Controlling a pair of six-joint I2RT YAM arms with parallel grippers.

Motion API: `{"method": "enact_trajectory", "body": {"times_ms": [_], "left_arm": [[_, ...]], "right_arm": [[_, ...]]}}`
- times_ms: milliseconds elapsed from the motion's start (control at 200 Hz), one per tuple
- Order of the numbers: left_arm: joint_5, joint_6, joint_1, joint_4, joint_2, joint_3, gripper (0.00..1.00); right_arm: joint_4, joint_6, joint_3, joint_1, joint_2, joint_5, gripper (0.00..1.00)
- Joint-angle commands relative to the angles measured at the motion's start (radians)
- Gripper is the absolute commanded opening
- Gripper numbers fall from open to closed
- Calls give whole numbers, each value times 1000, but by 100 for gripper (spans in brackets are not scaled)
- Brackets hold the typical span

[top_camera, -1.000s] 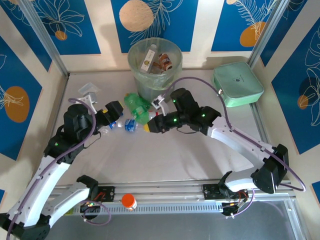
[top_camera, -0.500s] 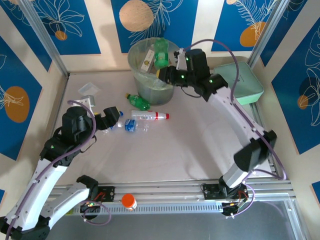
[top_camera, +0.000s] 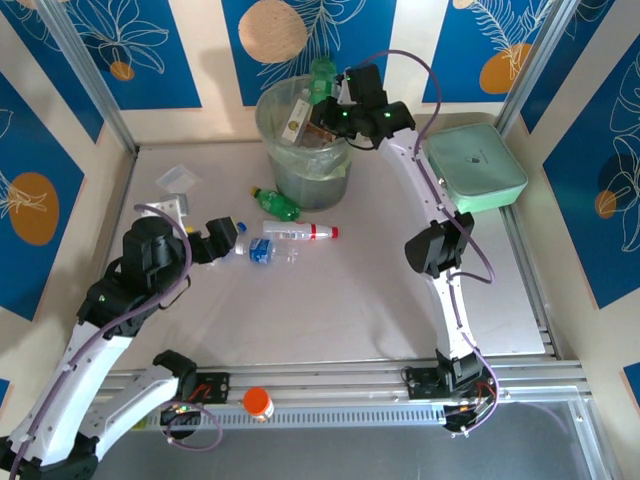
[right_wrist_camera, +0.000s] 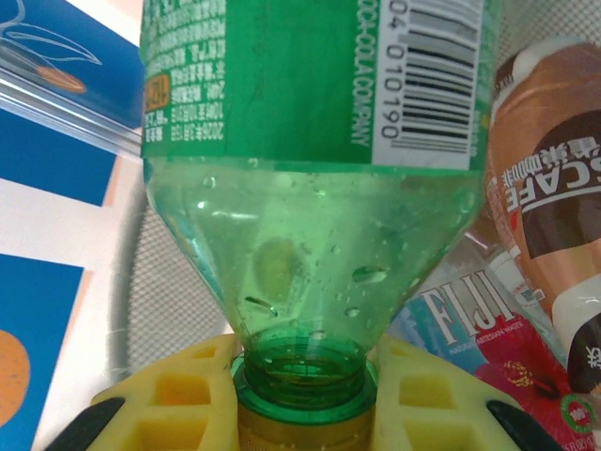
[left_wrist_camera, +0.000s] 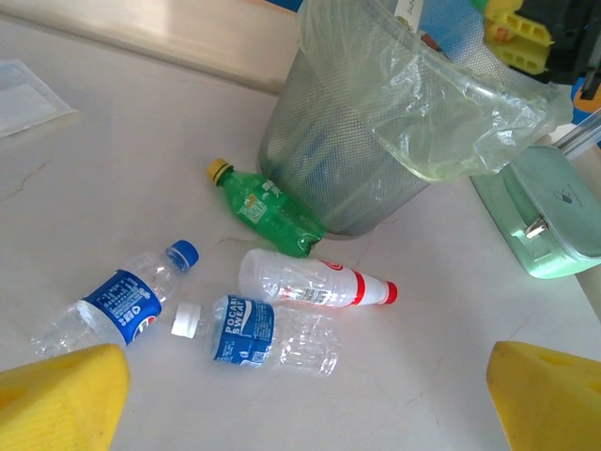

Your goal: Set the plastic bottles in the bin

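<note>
right pincer point(top_camera: 327, 104), clenched on the neck of the green bottle point(top_camera: 320, 72), has been carried from the tabletop point(top_camera: 350, 300) to over the far side of the bin point(top_camera: 290, 180), so release is judged due; left pincer point(top_camera: 224, 238) is held spread beside four bottles point(top_camera: 290, 232).

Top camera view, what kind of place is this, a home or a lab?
Probably a robot training booth, not a real room: a table fenced by aluminium posts and printed leaf panels, with plastic bottles scattered beside a lined bin as a staged tidy-up.
</note>
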Motion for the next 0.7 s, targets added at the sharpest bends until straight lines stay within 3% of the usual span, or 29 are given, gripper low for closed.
{"method": "enact_trajectory", "body": {"times_ms": [0, 95, 365, 695], "left_arm": [[-30, 27, -12, 6, -10, -9, 98], [-41, 34, -14, 10, -7, -7, 98], [-68, 35, -19, 19, 7, -6, 99], [-89, 32, -19, 20, 15, 2, 100]], "right_arm": [[-62, -17, 34, -3, 19, 11, 9], [-43, -24, 3, -1, 20, 8, 16], [-29, -50, 2, -1, 0, 18, 56], [20, -50, 29, -9, -60, -13, 59]]}}
